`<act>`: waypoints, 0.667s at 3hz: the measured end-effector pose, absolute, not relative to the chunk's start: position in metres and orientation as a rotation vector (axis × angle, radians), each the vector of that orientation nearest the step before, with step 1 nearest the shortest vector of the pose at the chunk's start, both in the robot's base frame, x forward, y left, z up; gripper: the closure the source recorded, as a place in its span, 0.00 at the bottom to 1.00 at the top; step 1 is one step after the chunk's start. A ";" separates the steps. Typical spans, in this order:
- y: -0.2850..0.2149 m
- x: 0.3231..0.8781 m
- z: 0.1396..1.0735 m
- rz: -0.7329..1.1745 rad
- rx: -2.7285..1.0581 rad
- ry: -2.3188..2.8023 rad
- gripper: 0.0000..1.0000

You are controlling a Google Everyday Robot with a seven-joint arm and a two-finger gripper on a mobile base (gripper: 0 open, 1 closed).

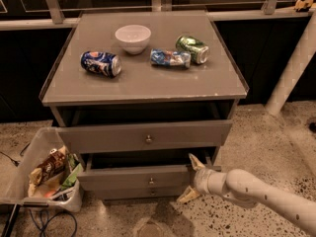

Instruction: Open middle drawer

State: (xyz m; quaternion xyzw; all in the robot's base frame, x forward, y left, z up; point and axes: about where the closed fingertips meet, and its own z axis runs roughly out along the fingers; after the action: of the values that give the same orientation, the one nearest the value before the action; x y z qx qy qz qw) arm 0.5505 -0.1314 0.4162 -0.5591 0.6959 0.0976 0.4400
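Observation:
The grey cabinet has three stacked drawers. The tall top drawer (113, 138) is pulled out part way. Below it the middle drawer (123, 177), with a low front and a small round knob (151, 181), stands out slightly, and a dark gap shows above it. The lowest drawer (128, 192) sits flush beneath. My gripper (191, 178) is at the right end of the middle drawer's front. It is open, one fingertip (194, 160) above the front's top edge and the other low beside the bottom drawer. The white arm (256, 191) reaches in from the lower right.
On the cabinet top (143, 83) are a white bowl (133, 37), a blue can (100, 63) lying on its side, a crushed blue can (170, 58) and a green can (192, 49). A clear bin of snacks (44, 174) stands on the floor at the left. A white post (291, 68) rises at the right.

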 end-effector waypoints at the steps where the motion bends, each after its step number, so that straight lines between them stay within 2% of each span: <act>1: -0.132 0.563 0.397 0.280 -1.358 1.741 0.00; 2: -0.132 0.565 0.399 0.281 -1.354 1.741 0.14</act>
State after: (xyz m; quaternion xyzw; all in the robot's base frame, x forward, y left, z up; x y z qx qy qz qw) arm 0.5648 -0.1320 0.3990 -0.5458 0.7021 0.1135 0.4431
